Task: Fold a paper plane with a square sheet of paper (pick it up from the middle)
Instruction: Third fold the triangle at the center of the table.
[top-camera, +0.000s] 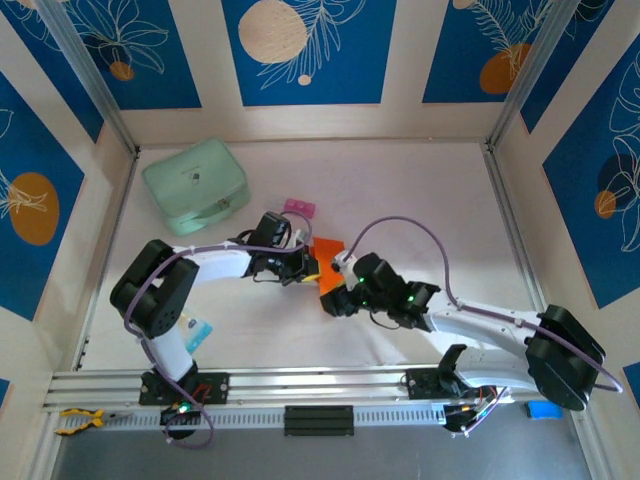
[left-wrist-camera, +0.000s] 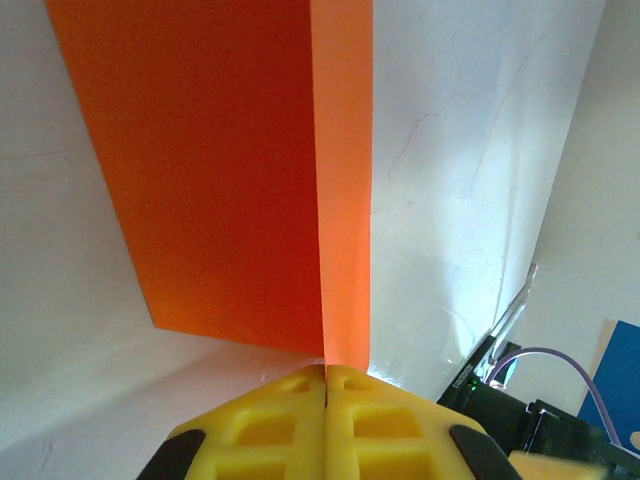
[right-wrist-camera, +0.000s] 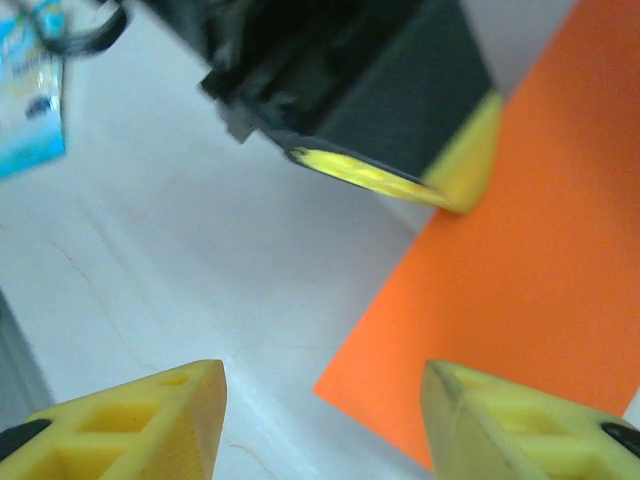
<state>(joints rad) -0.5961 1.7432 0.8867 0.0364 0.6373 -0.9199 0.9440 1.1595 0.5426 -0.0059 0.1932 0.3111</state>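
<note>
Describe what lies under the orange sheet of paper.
The white table shows on both sides of the orange sheet of paper, so it lies below. The surface directly beneath is covered. The left gripper pinches its raised fold.

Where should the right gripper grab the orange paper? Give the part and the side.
Probably the free corner of the paper, coming in low from the bare table side: that corner points into the open right gripper, while the left gripper pinches its fold.
</note>
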